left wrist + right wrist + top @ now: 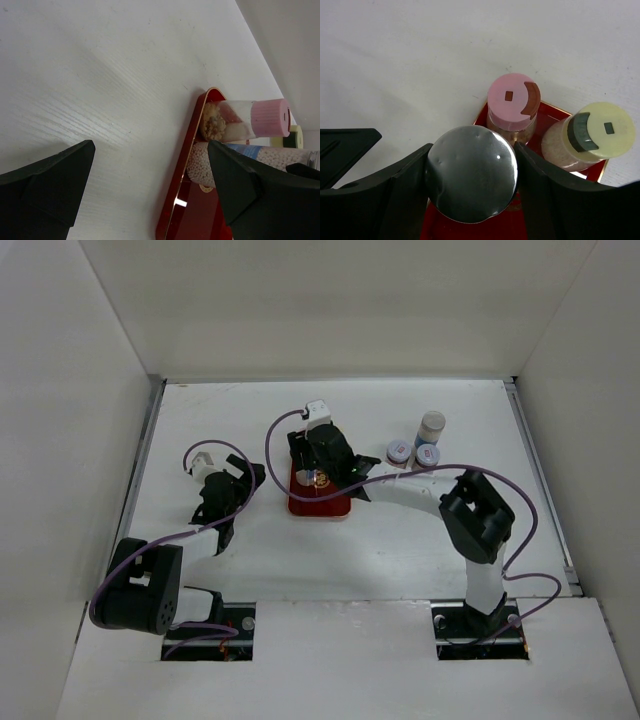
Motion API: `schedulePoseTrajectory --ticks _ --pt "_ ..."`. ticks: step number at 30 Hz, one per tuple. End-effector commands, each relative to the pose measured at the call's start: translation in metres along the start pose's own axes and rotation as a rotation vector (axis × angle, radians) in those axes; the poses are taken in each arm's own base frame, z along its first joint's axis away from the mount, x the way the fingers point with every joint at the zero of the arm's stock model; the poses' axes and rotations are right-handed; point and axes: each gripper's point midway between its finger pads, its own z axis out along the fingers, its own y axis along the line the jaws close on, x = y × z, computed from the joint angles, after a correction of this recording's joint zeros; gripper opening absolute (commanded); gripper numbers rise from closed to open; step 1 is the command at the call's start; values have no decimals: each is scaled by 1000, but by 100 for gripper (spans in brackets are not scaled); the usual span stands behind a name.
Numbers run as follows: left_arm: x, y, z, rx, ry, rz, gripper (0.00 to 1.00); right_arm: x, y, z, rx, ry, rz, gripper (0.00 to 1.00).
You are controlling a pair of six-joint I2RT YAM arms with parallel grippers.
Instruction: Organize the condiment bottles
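A flat red tray (pixel 320 508) with a thin gold-coloured rim is seen lying on the white table (pixel 400 550), near its middle. A faint wood grain is shown on the table's surface in the left wrist view. The table is enclosed on three sides by plain white walls (pixel 300 310).

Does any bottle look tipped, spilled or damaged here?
Nothing is spilled or tipped: the pink-lidded bottle and the yellow-lidded bottle stand upright on the red tray. Only the silver-lidded bottle in the right hand shows small dents in its lid.
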Motion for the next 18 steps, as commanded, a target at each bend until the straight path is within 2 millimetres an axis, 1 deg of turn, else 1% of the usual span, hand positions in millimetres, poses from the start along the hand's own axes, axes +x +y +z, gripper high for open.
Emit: schedulePoseTrajectory --ticks 1,3,7,9,10,13,15,16,17,18 --pt "-9 -12 -2 48 -32 -15 100 -65 10 1 -18 -196 70 56" --pt "-8 -9 -1 40 -30 -13 100 -61 8 2 -10 -192 71 60" --pt "-7 -11 -1 46 -25 -14 100 -57 2 1 16 -191 72 77" --pt "-8 -10 -1 41 -29 -14 100 -60 2 -3 10 -194 75 83" --pt "-6 -8 0 40 -20 -16 100 -64 3 -7 4 -199 77 85" --pt "-6 -11 -1 47 -21 -15 100 -81 0 -27 -4 -226 75 90" --pt "-7 -10 0 42 -25 -14 100 -98 -4 -50 -11 -254 86 91" --pt "-7 -9 0 38 -25 -14 100 -104 -6 -59 -13 -264 88 92" --pt "-6 -8 0 37 -18 -16 100 -113 -14 -69 -6 -281 94 92" --pt "-5 -8 0 39 -16 -17 100 -121 -28 -79 14 -300 101 92"
